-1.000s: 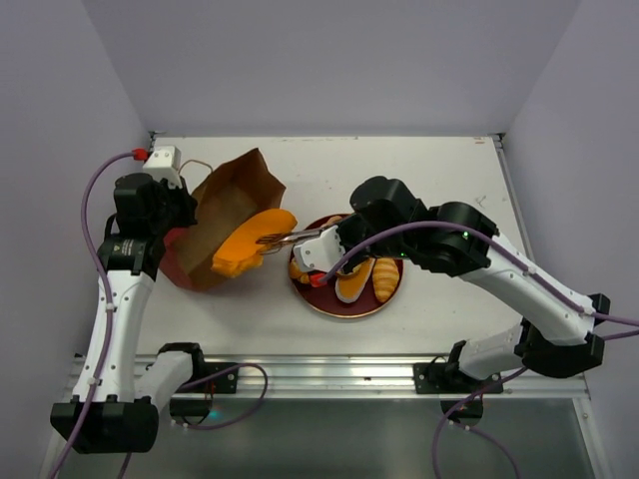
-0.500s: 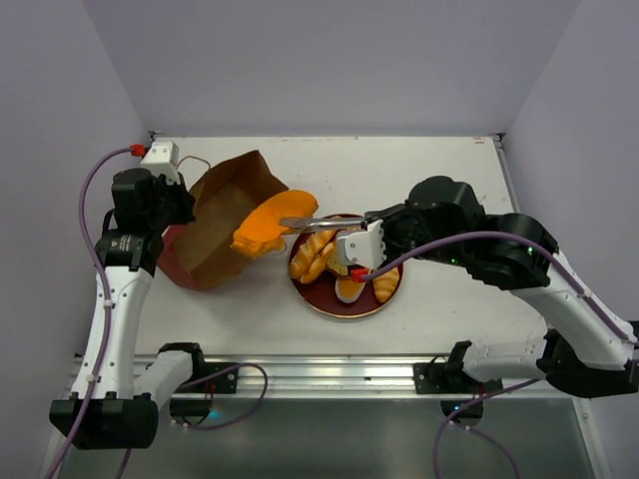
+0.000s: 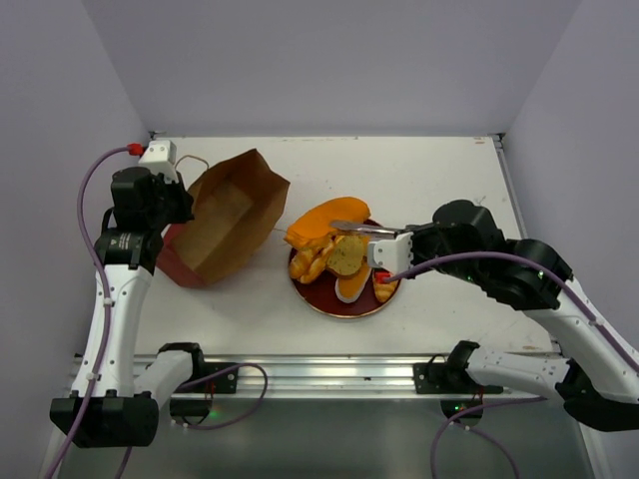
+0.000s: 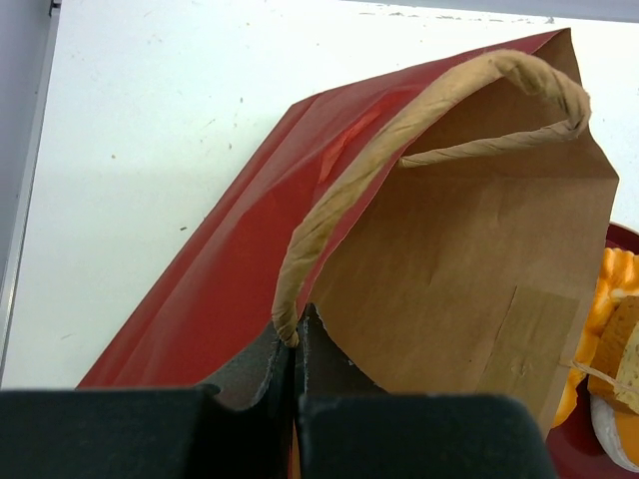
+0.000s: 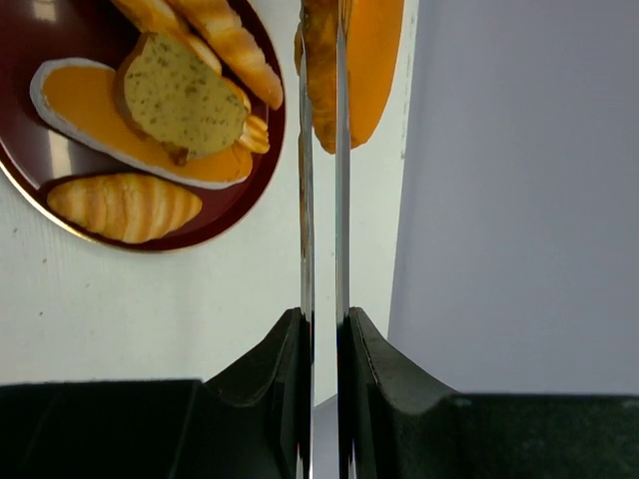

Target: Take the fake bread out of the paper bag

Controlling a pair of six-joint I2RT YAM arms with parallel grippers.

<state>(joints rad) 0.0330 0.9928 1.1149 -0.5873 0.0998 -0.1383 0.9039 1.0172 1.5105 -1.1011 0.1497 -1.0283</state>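
Note:
The paper bag (image 3: 225, 225) lies tilted on the left, dark red outside and brown inside, mouth toward the plate. My left gripper (image 3: 176, 207) is shut on its rim by the cord handle (image 4: 399, 130); the left wrist view shows the grip (image 4: 297, 344). My right gripper (image 3: 397, 238) is shut on metal tongs (image 3: 357, 228). The tongs pinch the flat orange slab (image 3: 316, 220) and hold it outside the bag, over the plate's far-left edge. In the right wrist view the tongs (image 5: 321, 200) run up from the gripper (image 5: 321, 329) to the slab (image 5: 371, 60).
A round dark-red plate (image 3: 329, 302) sits mid-table with other toy breads: a round tan slice (image 5: 185, 95), a ridged loaf (image 5: 125, 205) and twisted sticks (image 3: 312, 261). The back wall stands behind the table.
The right arm has drawn back to the right, pulling the orange slab out of the bag's mouth to above the plate. The left gripper still holds the bag.

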